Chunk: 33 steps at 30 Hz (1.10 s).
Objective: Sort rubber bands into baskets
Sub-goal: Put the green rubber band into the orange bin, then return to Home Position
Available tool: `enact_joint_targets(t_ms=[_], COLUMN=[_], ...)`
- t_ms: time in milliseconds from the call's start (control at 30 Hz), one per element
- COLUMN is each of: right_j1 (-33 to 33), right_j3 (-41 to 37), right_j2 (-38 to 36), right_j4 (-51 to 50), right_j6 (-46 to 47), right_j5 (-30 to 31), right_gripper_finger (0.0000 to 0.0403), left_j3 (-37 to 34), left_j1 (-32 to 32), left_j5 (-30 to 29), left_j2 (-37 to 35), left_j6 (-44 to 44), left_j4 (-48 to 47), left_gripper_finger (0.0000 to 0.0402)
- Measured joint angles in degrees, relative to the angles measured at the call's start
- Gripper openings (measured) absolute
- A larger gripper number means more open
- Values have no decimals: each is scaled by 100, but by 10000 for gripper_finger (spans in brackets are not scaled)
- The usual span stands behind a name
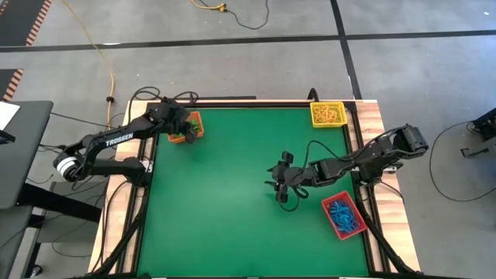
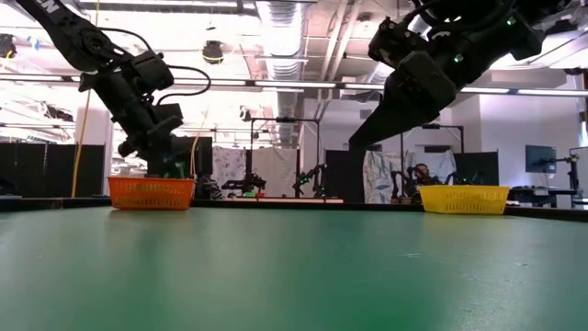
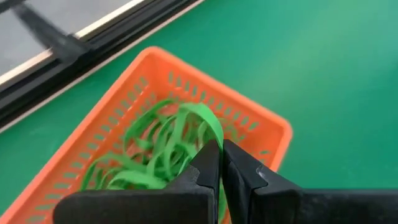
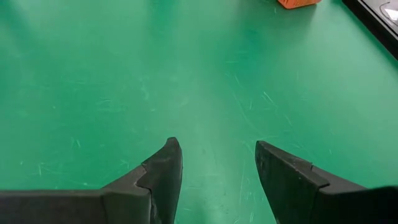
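Rubber bands lie sorted by colour, taking the green table (image 1: 225,194) as landmark: blue ones in the red basket (image 1: 343,215) at its near right edge. Mid-table, the right gripper (image 1: 284,184) hovers, jaws wide, empty. Farther off, the left gripper (image 3: 221,167), jaws together pinching a green band (image 3: 205,118), hangs over the orange basket (image 3: 261,121) of green bands at the far left; yellow ones fill the yellow basket (image 1: 328,114) at the far right corner.

orange basket (image 3: 81,143) cut off by edge, red basket (image 1: 344,215) unseen low
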Motion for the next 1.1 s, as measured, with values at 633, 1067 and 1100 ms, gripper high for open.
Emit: enact_joint_targets(t_ms=[633, 1067, 1100], right_j1=[33, 35, 35], right_j3=[0, 0, 0], right_j2=[-2, -2, -2], right_j4=[37, 37, 37], right_j6=[0, -2, -2], right_j5=[0, 2, 2], right_gripper_finger=[228, 228, 228], left_j3=[0, 4, 4], left_j1=[5, 5, 5], left_j5=[-752, -588, -540], left_j2=[0, -7, -7], left_j6=[-169, -147, -146], left_j4=[-439, -431, -428], left_gripper_finger=[134, 167, 167])
